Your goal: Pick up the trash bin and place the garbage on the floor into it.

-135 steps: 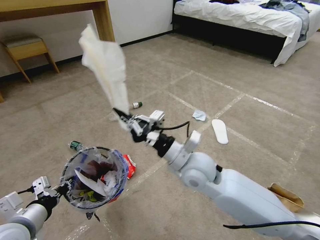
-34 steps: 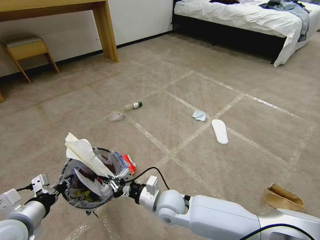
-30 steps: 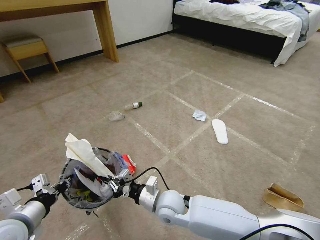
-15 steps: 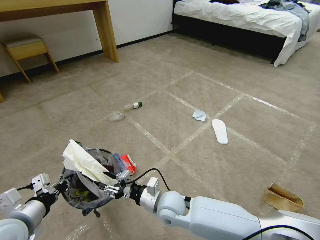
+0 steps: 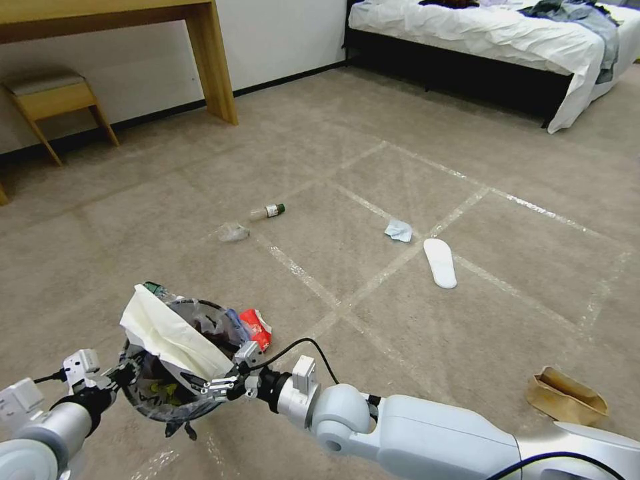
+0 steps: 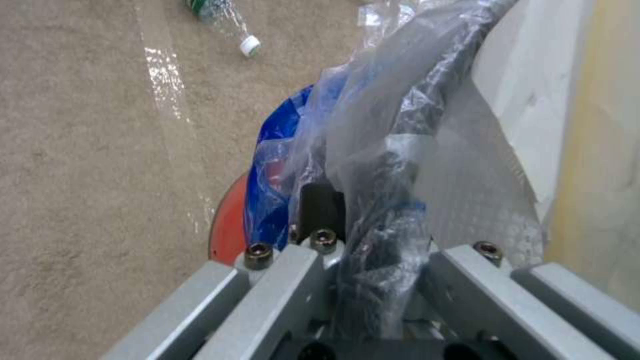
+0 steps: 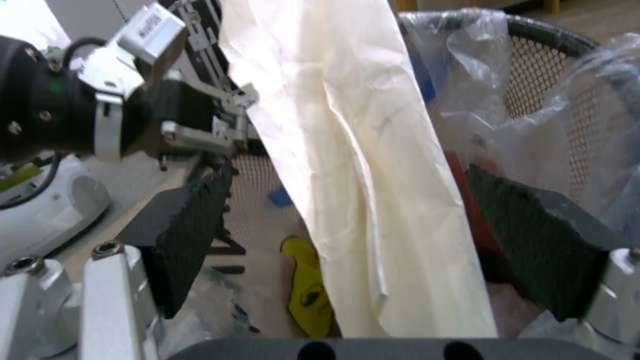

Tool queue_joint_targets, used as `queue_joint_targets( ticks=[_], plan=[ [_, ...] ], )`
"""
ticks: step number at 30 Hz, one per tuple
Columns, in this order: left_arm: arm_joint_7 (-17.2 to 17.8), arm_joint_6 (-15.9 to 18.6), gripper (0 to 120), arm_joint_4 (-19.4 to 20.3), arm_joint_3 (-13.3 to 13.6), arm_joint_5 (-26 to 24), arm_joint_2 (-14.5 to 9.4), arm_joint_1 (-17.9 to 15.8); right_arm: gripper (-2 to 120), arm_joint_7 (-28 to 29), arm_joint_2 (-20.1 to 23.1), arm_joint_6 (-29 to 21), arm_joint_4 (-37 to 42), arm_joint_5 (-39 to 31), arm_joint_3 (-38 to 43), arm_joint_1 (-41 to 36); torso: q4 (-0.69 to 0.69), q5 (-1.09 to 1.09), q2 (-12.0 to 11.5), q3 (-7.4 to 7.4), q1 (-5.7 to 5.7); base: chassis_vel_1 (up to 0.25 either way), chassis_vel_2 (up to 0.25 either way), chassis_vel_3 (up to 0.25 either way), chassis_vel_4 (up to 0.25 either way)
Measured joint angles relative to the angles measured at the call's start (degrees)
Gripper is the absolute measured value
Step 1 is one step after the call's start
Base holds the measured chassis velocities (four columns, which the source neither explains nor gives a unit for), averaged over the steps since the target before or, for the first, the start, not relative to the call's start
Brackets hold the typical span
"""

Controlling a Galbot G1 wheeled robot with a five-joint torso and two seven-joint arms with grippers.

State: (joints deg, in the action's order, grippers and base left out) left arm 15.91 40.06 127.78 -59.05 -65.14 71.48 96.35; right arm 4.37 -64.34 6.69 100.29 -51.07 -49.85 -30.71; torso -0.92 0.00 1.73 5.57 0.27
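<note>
Beige carpet floor with pale tape lines; wooden desk, stool, white bed behind. Left gripper clamped on rim of round mesh trash bin lined with clear blue-printed bag, held off floor. Right gripper over bin, fingers apart, cream paper sheet between them, draped across rim. Head view showed green-capped clear bottle, crumpled tissue, red wrapper on floor. Left wrist view showed red bin base.
</note>
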Motion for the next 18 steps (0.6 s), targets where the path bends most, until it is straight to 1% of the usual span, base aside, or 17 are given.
queue_joint_targets(
  ticks=[13,18],
  plan=[
    [-0.18,0.00,1,-0.64,0.14,0.22,0.08,-0.21,85,-0.11,-0.43,0.07,1.31,-0.40,0.99,0.20,0.00,0.00,0.00,0.00,0.00,0.000,0.000,0.000,0.000],
    [-0.16,0.00,1,-1.33,0.15,0.23,-0.06,-0.67,85,-0.09,-1.08,0.05,3.25,-1.10,0.93,0.69,0.00,0.00,0.00,0.00,0.00,0.000,0.000,0.000,0.000]
  ],
)
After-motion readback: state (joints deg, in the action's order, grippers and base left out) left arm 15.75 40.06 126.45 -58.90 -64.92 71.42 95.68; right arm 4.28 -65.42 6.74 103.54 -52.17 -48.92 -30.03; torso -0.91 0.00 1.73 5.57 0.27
